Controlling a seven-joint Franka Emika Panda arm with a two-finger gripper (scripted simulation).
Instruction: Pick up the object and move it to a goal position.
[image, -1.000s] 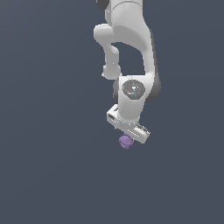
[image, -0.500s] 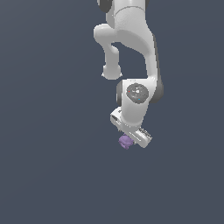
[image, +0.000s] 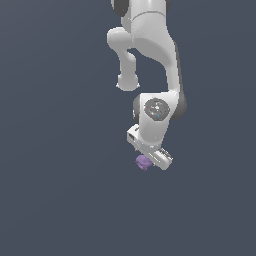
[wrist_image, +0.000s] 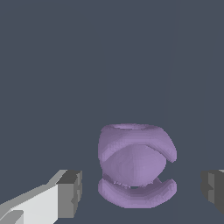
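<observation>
The claw (wrist_image: 141, 188) was spread wide. Its two grey fingertips (wrist_image: 70, 192) stood one on each side of the purple object (wrist_image: 136, 164), with a gap on both sides, so nothing was pinched. In the exterior view, the object (image: 143, 161) sat right under the white arm (image: 152, 65), against the plain dark surface (image: 60, 200).
</observation>
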